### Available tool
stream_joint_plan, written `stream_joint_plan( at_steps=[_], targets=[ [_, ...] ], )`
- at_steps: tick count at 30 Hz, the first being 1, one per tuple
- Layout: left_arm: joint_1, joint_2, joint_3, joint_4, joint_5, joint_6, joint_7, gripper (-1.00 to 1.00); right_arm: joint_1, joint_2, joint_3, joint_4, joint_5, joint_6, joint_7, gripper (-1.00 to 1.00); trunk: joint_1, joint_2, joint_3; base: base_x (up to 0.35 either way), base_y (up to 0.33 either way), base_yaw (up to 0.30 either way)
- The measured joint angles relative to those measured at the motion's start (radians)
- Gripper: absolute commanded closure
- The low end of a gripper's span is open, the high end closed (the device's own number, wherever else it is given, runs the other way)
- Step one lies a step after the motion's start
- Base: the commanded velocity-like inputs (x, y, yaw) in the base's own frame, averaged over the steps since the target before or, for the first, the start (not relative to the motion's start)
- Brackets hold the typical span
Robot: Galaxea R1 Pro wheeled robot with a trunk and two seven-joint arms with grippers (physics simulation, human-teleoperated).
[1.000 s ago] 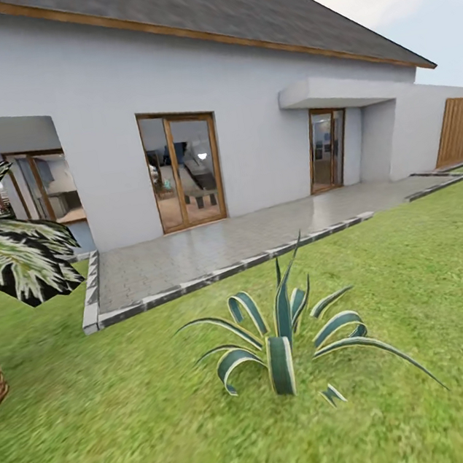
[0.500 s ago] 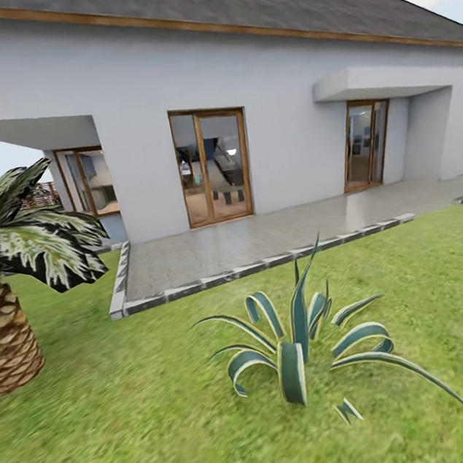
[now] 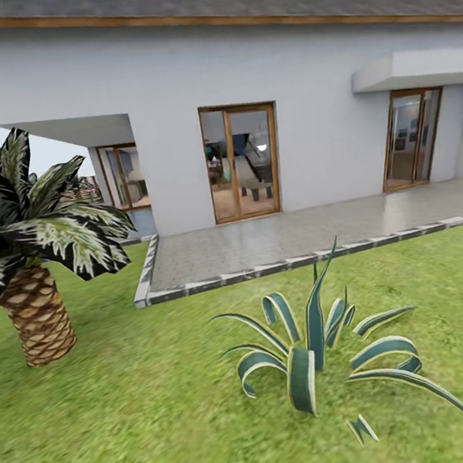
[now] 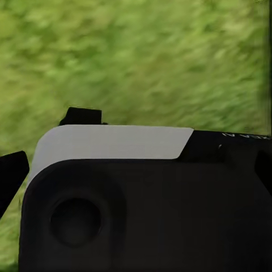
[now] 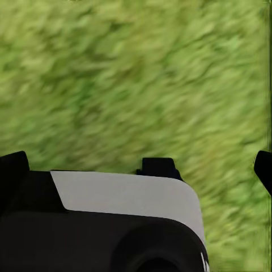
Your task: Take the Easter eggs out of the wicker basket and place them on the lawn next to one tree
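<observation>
White render: the house spans the far side, with wood-framed glass doors and a grey paved terrace in front of it.
Green ground: the lawn runs from the terrace edge to the near foreground, and blurred grass passes under both wrist cameras.
Palm: a scaly-trunked palm stands at the left — a tree that would do for the task.
Spiky plant: a striped agave sits near centre, close ahead on the grass.
Task things: no basket or egg is in sight here; I judge the robot is in transit, looking for them.
Left gripper: the dark wrist housing blocks the fingers — cannot tell how the jaws stand.
Right gripper: likewise, its housing covers the view, so the jaw state is unknown.
Risk: driving straight on could run the base into the agave.
</observation>
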Motion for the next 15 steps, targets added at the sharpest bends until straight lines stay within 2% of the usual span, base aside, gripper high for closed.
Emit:
stream_joint_plan(
  at_steps=[15],
  targets=[
    [0.000,0.000,0.000,0.000,0.000,0.001,0.000,-1.00,0.000,0.000,0.000,0.000,0.000,0.000,-0.001,-1.00,0.000,0.000,0.000,0.000,-0.295,0.278]
  ],
)
